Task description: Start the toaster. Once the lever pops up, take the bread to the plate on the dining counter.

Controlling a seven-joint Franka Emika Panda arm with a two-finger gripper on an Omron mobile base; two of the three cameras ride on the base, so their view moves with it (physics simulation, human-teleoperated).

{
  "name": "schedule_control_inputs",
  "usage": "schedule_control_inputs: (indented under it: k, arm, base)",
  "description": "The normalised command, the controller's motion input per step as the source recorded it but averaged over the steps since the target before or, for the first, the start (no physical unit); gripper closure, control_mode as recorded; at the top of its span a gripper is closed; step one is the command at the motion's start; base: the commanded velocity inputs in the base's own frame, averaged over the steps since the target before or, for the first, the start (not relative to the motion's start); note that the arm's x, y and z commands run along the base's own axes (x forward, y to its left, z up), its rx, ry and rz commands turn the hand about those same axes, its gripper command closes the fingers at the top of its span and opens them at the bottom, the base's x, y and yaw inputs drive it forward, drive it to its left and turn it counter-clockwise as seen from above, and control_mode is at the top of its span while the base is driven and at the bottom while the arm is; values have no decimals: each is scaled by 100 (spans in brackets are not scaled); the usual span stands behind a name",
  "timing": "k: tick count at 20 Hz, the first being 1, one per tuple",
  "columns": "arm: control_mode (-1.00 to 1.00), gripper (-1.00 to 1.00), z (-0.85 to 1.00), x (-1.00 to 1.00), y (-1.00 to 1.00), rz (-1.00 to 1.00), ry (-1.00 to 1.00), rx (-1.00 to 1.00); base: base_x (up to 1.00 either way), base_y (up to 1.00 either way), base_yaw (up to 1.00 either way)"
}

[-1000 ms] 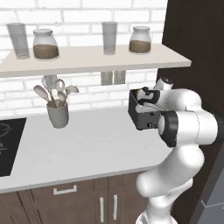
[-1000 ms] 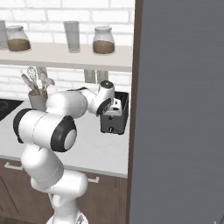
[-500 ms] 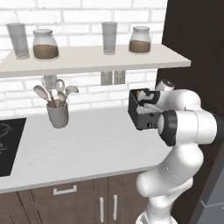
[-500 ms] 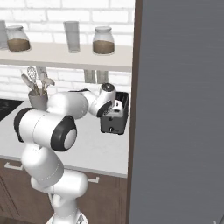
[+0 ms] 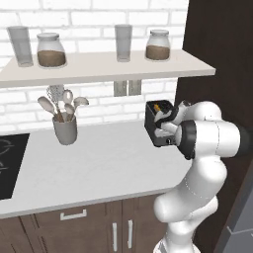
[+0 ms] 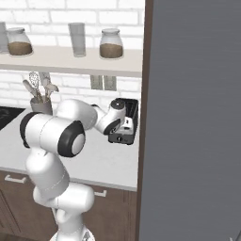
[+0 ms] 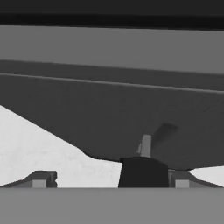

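The toaster (image 5: pixel 157 123) stands on the white worktop (image 5: pixel 94 163), to the right of the utensil cup (image 5: pixel 64 129) and against the dark tall cabinet. The bread (image 5: pixel 161 106) sits in its top slot. The gripper (image 7: pixel 109 177) is right at the toaster's side, fingers spread wide and holding nothing.

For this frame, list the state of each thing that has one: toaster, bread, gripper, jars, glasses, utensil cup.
Dark grey boxy toaster: upright on the white worktop, hand against its side.
Golden-tan bread slice: in a top slot.
Two-finger gripper: open, holding nothing.
Glass jars: lidded, part full.
Tall glasses: upright, empty.
Grey utensil cup: upright, holding spoons.
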Motion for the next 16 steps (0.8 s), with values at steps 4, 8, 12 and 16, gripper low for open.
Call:
schedule_control_inputs:
  k: [4, 8, 12, 16]
  arm:
    - [-100, -100, -97, -10, 10, 0, 0, 2]
    - [-100, -100, -65, -1, 6, 0, -4, 3]
    - [-100, -100, -56, -3, 8, 0, -1, 0]
    - [-100, -100, -61, -4, 11, 0, 3, 0]
  base:
    - [0, 0, 0]
    - [0, 0, 0]
    - [0, 0, 0]
    - [0, 0, 0]
